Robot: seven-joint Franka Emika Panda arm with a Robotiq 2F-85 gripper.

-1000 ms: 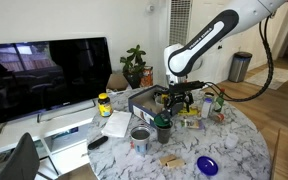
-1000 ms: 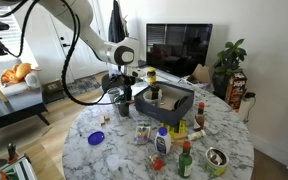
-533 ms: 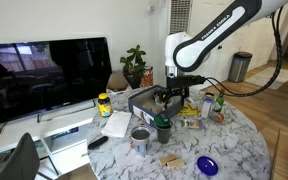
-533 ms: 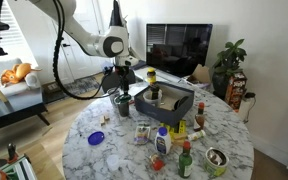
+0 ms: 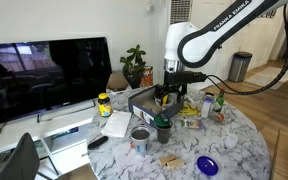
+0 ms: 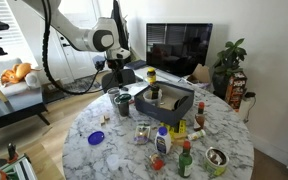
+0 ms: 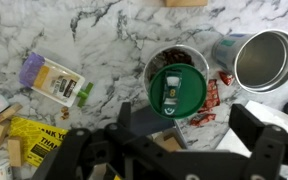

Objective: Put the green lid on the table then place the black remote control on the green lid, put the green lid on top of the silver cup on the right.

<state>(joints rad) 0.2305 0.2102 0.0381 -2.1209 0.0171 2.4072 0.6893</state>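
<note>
The green lid (image 7: 177,88) sits on a dark cup, straight below my gripper in the wrist view. The lid also shows in both exterior views (image 5: 164,121) (image 6: 123,98). A silver cup (image 7: 267,60) stands right beside it, open and empty, and is seen in an exterior view (image 5: 140,135) too. My gripper (image 7: 189,130) is open and empty, hanging well above the lid (image 5: 174,95) (image 6: 117,80). The black remote control (image 5: 97,142) lies on the table near the white papers.
A black box (image 5: 144,100) (image 6: 166,100) of items stands just behind the cups. A blue lid (image 5: 207,165) lies near the table's front edge. Bottles and packets (image 6: 169,140) crowd the middle. A purple packet (image 7: 44,75) and a yellow packet (image 7: 29,135) lie nearby.
My gripper has risen up and sideways from the green-lidded cup, still open and empty. The lid, cups and remote have not moved.
</note>
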